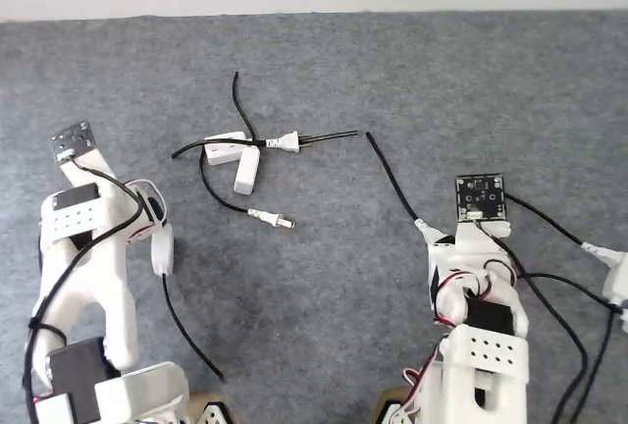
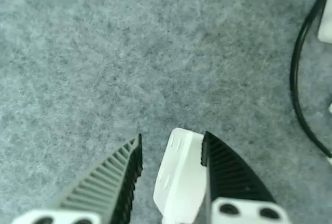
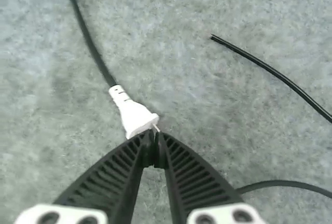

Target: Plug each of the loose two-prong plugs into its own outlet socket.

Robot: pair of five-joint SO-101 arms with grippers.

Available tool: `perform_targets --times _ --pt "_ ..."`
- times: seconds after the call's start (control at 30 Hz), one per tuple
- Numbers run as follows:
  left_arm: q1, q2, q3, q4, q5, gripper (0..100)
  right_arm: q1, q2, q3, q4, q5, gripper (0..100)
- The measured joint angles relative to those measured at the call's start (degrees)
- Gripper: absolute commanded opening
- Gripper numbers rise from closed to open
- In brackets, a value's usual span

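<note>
Grey carpet (image 1: pixel 392 71); left gripper (image 2: pixel 172 137) parted beside white socket (image 2: pixel 179 177); right gripper (image 3: pixel 154 137) pinching plug (image 3: pixel 136 119) prongs.

Black cords (image 1: pixel 329 136) crisscross the white sockets (image 1: pixel 247 171) at far centre. Nearer, at centre, the grey mat (image 1: pixel 324 287) lies open.

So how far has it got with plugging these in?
One plug at the right edge already looks plugged in. In hand: the right fingers are closed at the prongs of the first plug, and the first socket sits between the open left fingers. Left to do: the second plug and the third plug lie loose in the middle beside the second socket and the third socket.
</note>
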Motion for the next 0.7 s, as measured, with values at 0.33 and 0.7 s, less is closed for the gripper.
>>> perform_targets --times 0.33,0.7 --pt "-0.4 -5.2 -1.8 4.7 1.5 17 0.1 0.0 0.0 0.0 0.0 2.0" --pt "-3.5 -9.8 7.2 7.6 3.2 17 -0.1 0.0 0.0 0.0 0.0 2.0"
